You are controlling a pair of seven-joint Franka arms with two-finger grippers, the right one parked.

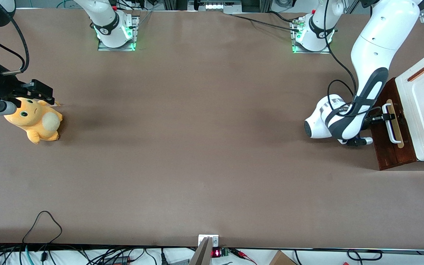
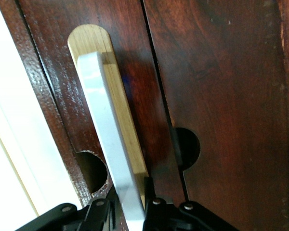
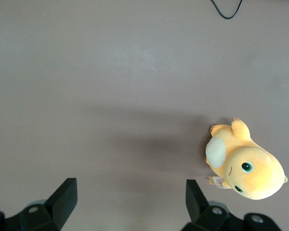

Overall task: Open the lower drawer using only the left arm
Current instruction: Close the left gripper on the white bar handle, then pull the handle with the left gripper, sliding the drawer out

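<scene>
white loop handle [image 2: 111,159] is sitting inside the pincer [image 1: 388,117], fingers straddling it; the lower drawer [image 1: 394,147] is looking still shut, pulling remaining.

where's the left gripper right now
The left gripper is at the working arm's end of the table, in front of the lower drawer, its fingers astride the white loop handle.

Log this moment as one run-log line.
arm: left arm | claw: at white handle, fingers either side | lower drawer: no gap visible | plush toy: toward parked arm's end
</scene>
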